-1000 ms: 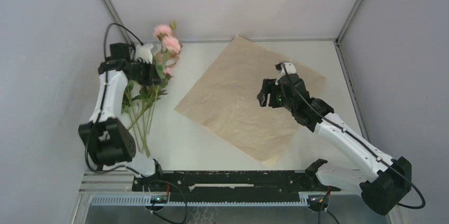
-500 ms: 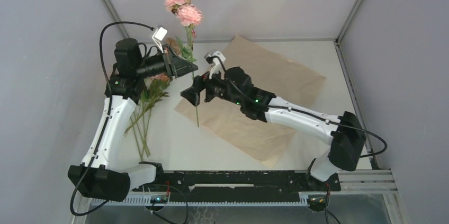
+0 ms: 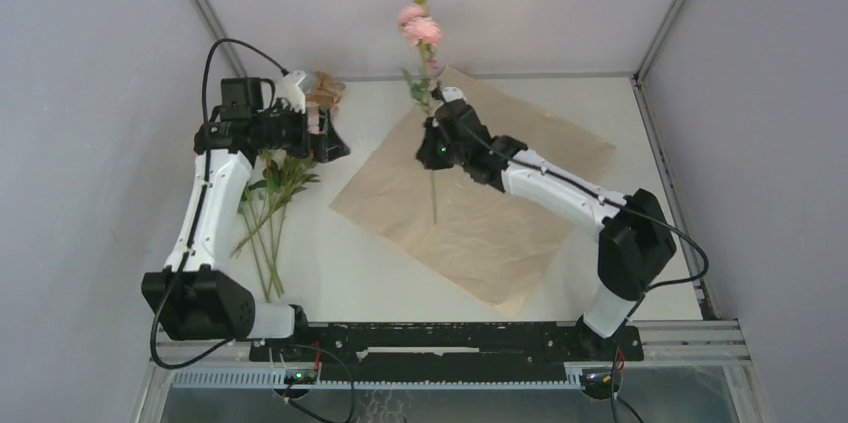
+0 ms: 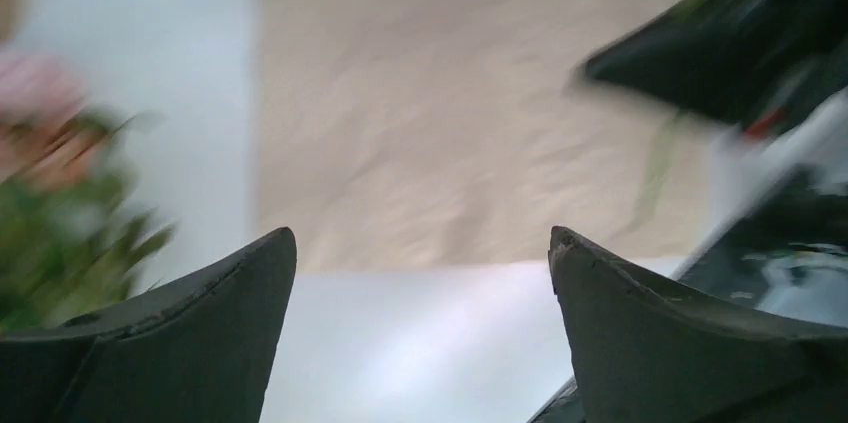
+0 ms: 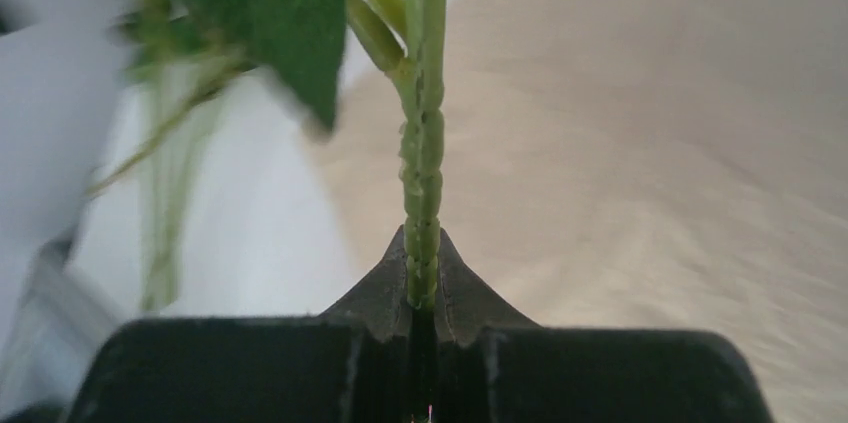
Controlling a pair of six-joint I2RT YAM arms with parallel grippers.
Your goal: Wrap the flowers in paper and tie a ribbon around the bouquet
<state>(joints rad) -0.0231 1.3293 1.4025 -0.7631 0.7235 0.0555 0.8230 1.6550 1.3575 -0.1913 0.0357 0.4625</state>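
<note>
My right gripper [image 3: 436, 135] is shut on the green stem [image 5: 422, 143] of one flower, held upright over the paper's back-left part. Its pink blooms [image 3: 418, 23] stand above the gripper and the stem's tail [image 3: 433, 198] hangs below it. The orange-tan paper [image 3: 480, 198] lies flat and open. The other flowers [image 3: 268, 193] lie on the table at the left. My left gripper [image 3: 337, 147] is open and empty, above the table between those flowers and the paper [image 4: 450, 93]. A tan looped strip [image 3: 323, 91], apparently the ribbon, lies at the back left. No bouquet is in view.
White walls close in the table on the left, back and right. The right arm [image 3: 560, 188] stretches across the paper's middle. The left arm [image 3: 210, 203] rises beside the lying flowers.
The left gripper opened, let go of the pink flower and drew back left. The right gripper shut on its stem and carried it right, over the paper.
</note>
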